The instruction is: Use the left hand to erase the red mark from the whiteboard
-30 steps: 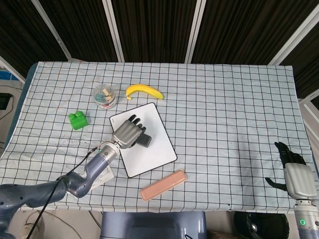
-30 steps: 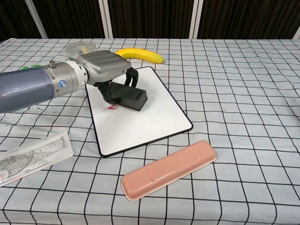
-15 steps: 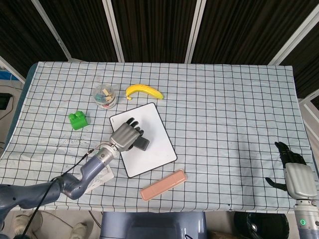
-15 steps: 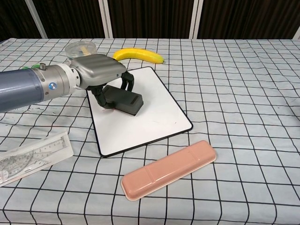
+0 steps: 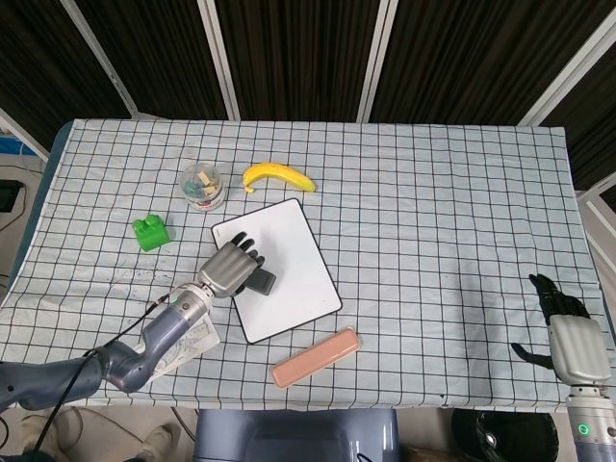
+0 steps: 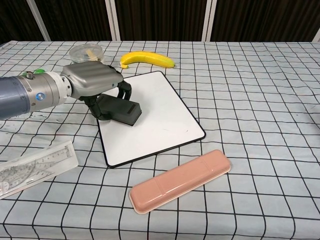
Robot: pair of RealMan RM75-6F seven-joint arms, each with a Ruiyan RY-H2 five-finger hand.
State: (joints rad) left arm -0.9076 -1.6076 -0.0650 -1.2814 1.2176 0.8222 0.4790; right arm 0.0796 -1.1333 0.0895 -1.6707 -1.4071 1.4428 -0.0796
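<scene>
The whiteboard (image 5: 294, 255) (image 6: 155, 115) lies flat on the checked cloth, left of centre. My left hand (image 5: 229, 268) (image 6: 92, 82) grips a dark eraser (image 5: 261, 281) (image 6: 119, 110) and presses it onto the board's left edge. No red mark shows on the bare part of the board; what lies under the eraser is hidden. Only a faint speck (image 6: 165, 128) remains towards the board's near right corner. My right hand (image 5: 568, 332) rests at the table's near right corner, holding nothing, fingers apart.
A banana (image 5: 278, 176) (image 6: 147, 58) and a clear round dish (image 5: 203, 185) (image 6: 86, 51) lie beyond the board. A green block (image 5: 148, 232) sits at the left. A pink case (image 5: 316, 357) (image 6: 180, 180) and a clear ruler set (image 6: 35, 167) lie nearer me.
My left hand slid the eraser leftward across the board to its left edge. The red mark seen beside the eraser one second ago no longer shows. The right hand stayed still.
</scene>
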